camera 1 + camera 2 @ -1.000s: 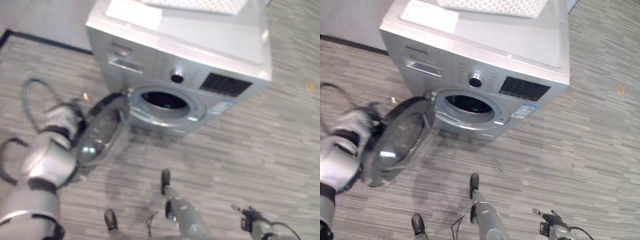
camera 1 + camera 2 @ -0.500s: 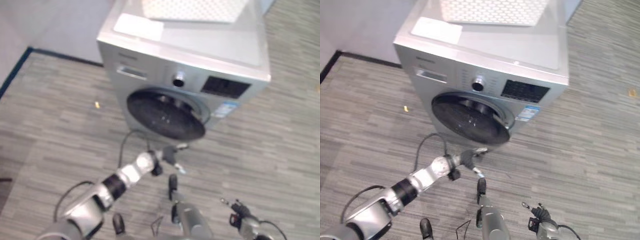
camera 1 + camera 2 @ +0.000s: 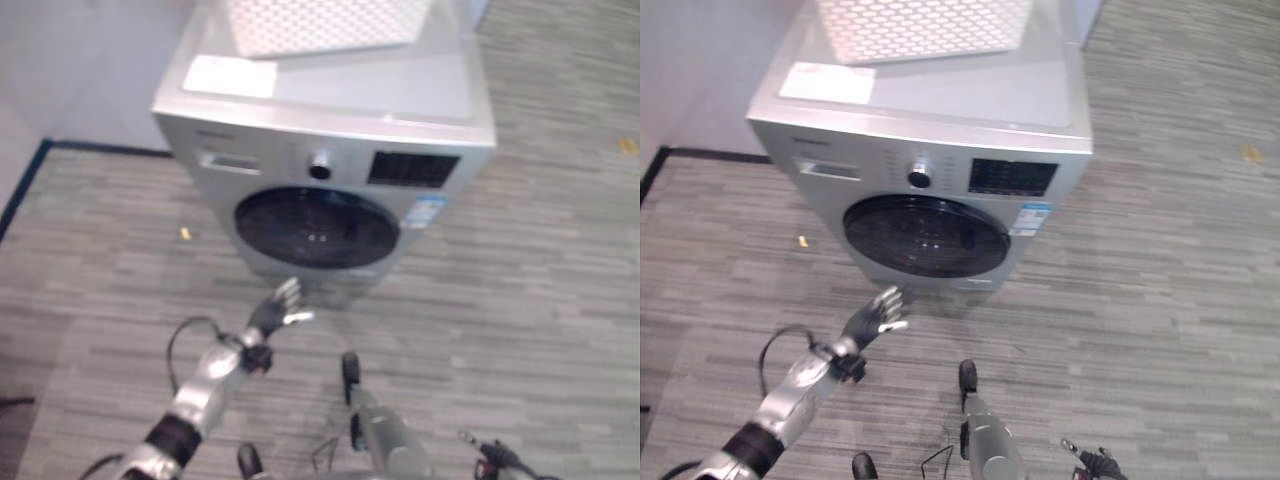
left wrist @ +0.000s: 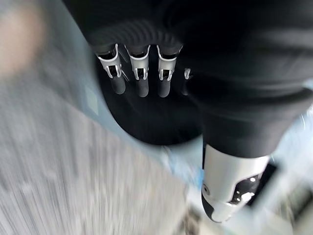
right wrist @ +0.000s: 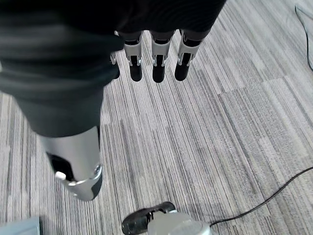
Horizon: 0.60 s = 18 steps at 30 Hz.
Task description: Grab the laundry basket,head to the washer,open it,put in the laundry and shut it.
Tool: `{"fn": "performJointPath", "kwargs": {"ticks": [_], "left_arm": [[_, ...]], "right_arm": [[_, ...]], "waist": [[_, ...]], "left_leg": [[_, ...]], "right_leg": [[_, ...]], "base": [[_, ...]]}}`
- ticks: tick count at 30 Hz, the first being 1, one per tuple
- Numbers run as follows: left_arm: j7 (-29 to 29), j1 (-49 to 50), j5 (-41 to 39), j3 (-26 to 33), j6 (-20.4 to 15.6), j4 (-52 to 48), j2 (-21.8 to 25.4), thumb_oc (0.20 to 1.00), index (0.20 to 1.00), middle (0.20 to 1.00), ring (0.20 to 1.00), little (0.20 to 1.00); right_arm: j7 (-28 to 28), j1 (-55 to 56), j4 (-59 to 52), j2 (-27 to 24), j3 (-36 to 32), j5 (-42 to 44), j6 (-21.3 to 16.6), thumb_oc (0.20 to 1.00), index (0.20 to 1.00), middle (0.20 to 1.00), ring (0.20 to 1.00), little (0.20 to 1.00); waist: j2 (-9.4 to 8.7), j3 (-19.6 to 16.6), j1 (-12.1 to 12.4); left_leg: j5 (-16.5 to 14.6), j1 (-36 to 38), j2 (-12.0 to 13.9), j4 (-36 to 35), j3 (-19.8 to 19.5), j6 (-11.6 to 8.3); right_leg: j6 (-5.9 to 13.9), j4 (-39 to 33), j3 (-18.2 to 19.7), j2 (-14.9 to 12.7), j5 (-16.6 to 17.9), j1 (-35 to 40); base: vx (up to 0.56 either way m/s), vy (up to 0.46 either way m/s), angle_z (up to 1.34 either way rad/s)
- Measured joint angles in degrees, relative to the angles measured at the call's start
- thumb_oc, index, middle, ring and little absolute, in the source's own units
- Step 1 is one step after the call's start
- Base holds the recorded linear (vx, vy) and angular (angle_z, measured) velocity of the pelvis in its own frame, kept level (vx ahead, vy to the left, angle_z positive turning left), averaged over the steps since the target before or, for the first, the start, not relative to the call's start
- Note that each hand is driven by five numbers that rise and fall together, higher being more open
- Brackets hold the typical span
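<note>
Grey striped carpet floor (image 3: 1160, 260) spreads wide and bare on your right and in front of the one silver washer (image 3: 940, 130), whose back corner sits near the wall (image 3: 700, 60). You see its round dark door (image 3: 926, 235) shut flush. One white perforated laundry basket (image 3: 925, 25) stands on the washer's top, toward the rear edge. Your left hand (image 3: 876, 316) hangs just short of the door, fingers spread, holding nothing. Your right hand (image 5: 155, 61) hangs over bare floor, fingers straight.

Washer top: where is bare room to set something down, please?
On the washer, the top is bare along its front edge and right side. The white laundry basket crowds the back, and a white sheet takes the front left corner.
</note>
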Motion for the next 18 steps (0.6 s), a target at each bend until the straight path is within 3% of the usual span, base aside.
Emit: {"fn": "performJointPath", "kwargs": {"ticks": [4,8,12,15,18], "left_arm": [[-0.5,6.86,3.92,8.37,-2.26,6.38,1.52,1.0,1.0,1.0,1.0,1.0],[2.16,6.21,13.51,14.36,-4.81,28.85,-2.04,1.0,1.0,1.0,1.0,1.0],[7.17,5.52,20.84,14.43,-4.51,40.6,-5.02,1.0,1.0,1.0,1.0,1.0],[10.9,5.83,23.62,17.95,-4.53,46.67,-7.28,1.0,1.0,1.0,1.0,1.0],[13.14,6.07,24.03,19.51,-4.37,46.7,-7.08,1.0,1.0,1.0,1.0,1.0]], "right_arm": [[2.0,0.16,1.8,-0.16,-2.95,2.67,-1.36,1.0,1.0,1.0,1.0,1.0],[2.79,-0.72,4.2,-1.71,-4.49,4.76,-1.32,1.0,1.0,1.0,1.0,1.0],[2.86,-0.92,4.05,-1.67,-4.34,5.08,-1.3,1.0,1.0,1.0,1.0,1.0],[2.82,-0.76,4.13,-1.48,-4.34,5.29,-1.29,1.0,1.0,1.0,1.0,1.0],[2.68,-0.35,4.23,-1.25,-4.34,5.28,-1.28,1.0,1.0,1.0,1.0,1.0]], "waist": [[0.26,-0.99,3.24],[1.15,-4.19,4.48],[1.02,-5.78,5.95],[0.64,-6.41,6.63],[0.03,-7.15,7.16]], "left_leg": [[-0.69,0.54,0.09,-0.25,-2.86,0.74],[-0.92,1.44,-0.05,-0.24,-4.39,0.96],[-0.89,1.81,-0.59,-0.01,-5.79,0.95],[-0.97,3.45,-0.75,-0.05,-6.45,0.96],[-0.98,3.31,-1.01,-0.06,-7.17,0.96]], "right_leg": [[0.26,-0.03,-2.26,-0.94,-0.85,2.92],[0.66,-0.46,-3.56,-1.59,-1.33,4.84],[1.16,-0.46,-4.8,-2.32,-1.46,6.21],[1.42,-0.48,-5.65,-2.8,-2.05,8.55],[1.46,-0.47,-6.01,-3.18,-2.08,8.73]], "base": [[0.02,0.017,0.36],[0.01,0.022,0.19],[0.02,0.004,0.17],[0.01,0.007,0.17],[0.01,0.009,0.1]]}}
